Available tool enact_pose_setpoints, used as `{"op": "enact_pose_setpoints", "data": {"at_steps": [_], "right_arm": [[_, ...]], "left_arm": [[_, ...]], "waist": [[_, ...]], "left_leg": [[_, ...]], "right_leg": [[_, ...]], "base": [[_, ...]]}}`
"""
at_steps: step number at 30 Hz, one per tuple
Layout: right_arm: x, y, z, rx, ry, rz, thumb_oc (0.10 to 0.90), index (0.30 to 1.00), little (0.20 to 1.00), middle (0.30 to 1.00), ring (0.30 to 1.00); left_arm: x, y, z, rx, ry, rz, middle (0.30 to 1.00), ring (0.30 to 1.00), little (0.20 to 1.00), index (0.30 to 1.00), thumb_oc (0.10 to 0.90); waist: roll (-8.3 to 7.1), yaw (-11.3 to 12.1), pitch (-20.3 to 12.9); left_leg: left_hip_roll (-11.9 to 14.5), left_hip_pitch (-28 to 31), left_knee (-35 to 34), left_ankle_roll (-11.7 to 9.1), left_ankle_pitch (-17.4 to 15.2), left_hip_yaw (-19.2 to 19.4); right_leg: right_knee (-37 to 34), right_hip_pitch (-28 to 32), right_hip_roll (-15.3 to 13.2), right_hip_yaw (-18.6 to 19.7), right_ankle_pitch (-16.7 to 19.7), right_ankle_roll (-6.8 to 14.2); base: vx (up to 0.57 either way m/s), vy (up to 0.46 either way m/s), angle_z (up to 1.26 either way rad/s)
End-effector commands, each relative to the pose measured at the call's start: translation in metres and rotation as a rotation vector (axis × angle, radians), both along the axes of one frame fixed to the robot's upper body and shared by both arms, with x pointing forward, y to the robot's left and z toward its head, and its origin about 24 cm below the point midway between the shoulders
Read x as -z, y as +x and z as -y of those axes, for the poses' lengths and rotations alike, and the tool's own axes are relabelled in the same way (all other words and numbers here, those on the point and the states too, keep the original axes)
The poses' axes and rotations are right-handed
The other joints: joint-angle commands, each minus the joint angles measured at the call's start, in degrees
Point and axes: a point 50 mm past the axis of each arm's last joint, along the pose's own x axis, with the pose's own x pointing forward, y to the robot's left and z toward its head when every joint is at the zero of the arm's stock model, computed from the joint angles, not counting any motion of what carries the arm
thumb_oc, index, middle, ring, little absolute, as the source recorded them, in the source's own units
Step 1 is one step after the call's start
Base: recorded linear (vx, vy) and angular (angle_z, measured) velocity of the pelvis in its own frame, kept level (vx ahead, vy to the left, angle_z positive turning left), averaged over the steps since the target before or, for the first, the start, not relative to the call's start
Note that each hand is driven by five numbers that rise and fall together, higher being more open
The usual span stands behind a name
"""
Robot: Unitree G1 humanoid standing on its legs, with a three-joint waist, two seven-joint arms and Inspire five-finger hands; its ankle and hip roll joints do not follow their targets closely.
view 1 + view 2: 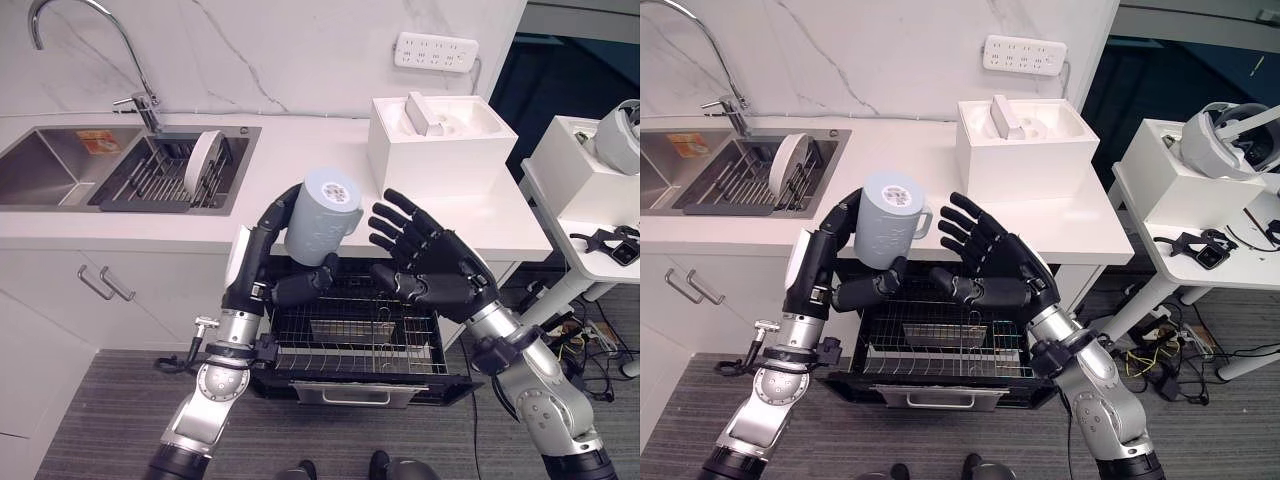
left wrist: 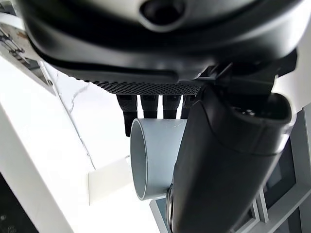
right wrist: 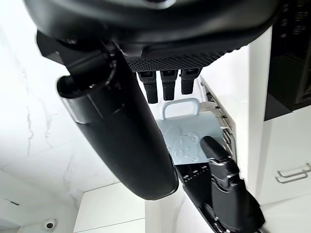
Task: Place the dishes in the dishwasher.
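A pale blue-grey mug [image 1: 322, 215] hangs bottom-up over the pulled-out dishwasher rack [image 1: 300, 352], its handle toward my right side. My left hand [image 1: 262, 250] is shut on the mug, fingers behind it and thumb across its lower rim; the left wrist view shows the mug [image 2: 155, 160] past those fingers. My right hand [image 1: 445, 275] is open just right of the mug, fingers spread and palm facing it, apart from it as far as I can tell. The mug's handle and side [image 3: 187, 141] show in the right wrist view. A white plate [image 1: 202, 158] stands on edge in the sink's drying rack.
The wire rack holds a small metal basket [image 1: 345, 330]. The steel sink [image 1: 50, 165] and tap sit at the counter's far left. A white box appliance [image 1: 440, 140] stands on the counter behind my right hand. A white side table [image 1: 590, 215] with a headset is on the right.
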Motion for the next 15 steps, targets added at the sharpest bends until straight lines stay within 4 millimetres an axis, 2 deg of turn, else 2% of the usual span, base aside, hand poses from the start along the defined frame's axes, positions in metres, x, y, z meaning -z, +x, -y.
{"op": "enact_pose_setpoints", "data": {"at_steps": [1,15], "right_arm": [[-0.051,-0.004,0.0,0.036,0.056,0.293,0.8,0.9,0.9,0.9,0.9],[-0.055,-0.002,0.016,0.155,0.006,0.323,0.8,0.9,0.9,0.9,0.9]], "left_arm": [[-0.052,-0.003,0.009,0.09,-0.046,0.305,0.3,0.3,0.3,0.3,0.4],[-0.059,-0.01,0.006,0.132,-0.078,0.33,0.3,0.3,0.3,0.3,0.4]], "waist": [[-0.62,-0.5,-3.4],[-0.6,-0.1,-3.3]], "left_leg": [[3.7,3.9,2.2,-0.6,-10.3,3.6],[3.5,3.9,2.2,-0.4,-10.3,3.1]], "right_leg": [[-1.4,4.5,-2.5,1.8,-8.4,5.6],[-1.4,4.8,-2.3,2.0,-8.5,5.4]], "base": [[0.0,0.0,0.0],[0.0,0.0,0.0]]}}
